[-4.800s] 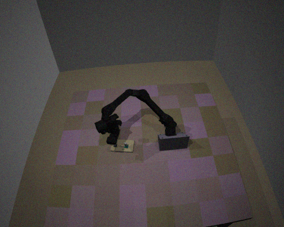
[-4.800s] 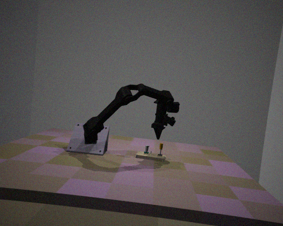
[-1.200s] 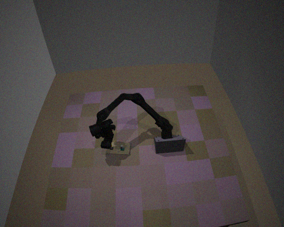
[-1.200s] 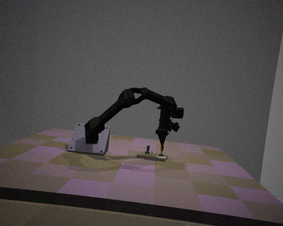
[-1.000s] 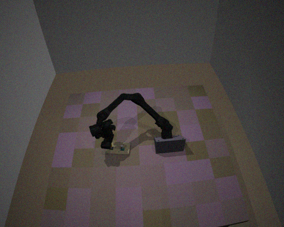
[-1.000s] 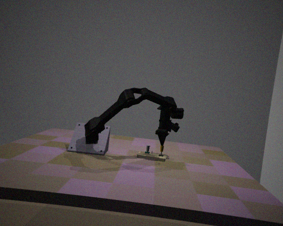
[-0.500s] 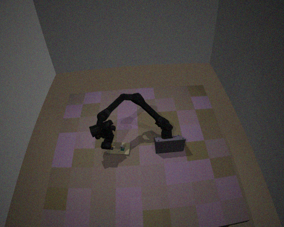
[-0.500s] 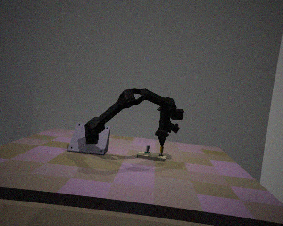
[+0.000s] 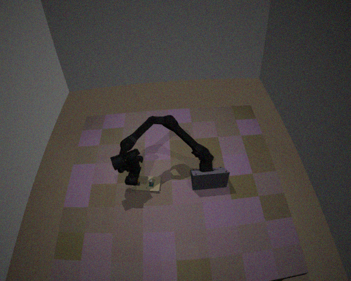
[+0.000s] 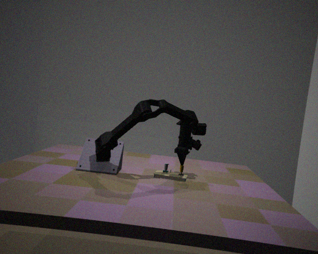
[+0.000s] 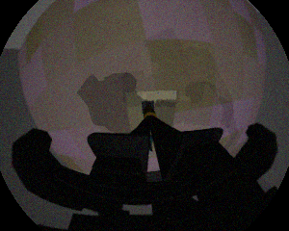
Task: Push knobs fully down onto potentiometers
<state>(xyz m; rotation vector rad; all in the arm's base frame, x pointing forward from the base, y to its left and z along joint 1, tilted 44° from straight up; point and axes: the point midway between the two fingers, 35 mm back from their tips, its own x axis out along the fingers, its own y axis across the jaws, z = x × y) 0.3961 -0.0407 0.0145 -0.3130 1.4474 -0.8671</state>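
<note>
knob (image 10: 166, 167) upright on board (image 9: 154, 189) (image 10: 170, 175)

In the top view, left of centre, the gripper (image 9: 133, 184) (image 10: 181, 164) (image 11: 150, 118) covers one end of the board (image 9: 154, 189) (image 10: 170, 176) (image 11: 159, 94). From over here I can't make out its tip, nor whether the far knob sits down. In the wrist view, dark fingers block most of the board's lower part. The table (image 9: 157, 218) (image 10: 153, 216) (image 11: 183, 63) runs off the exterior view's left edge.
</note>
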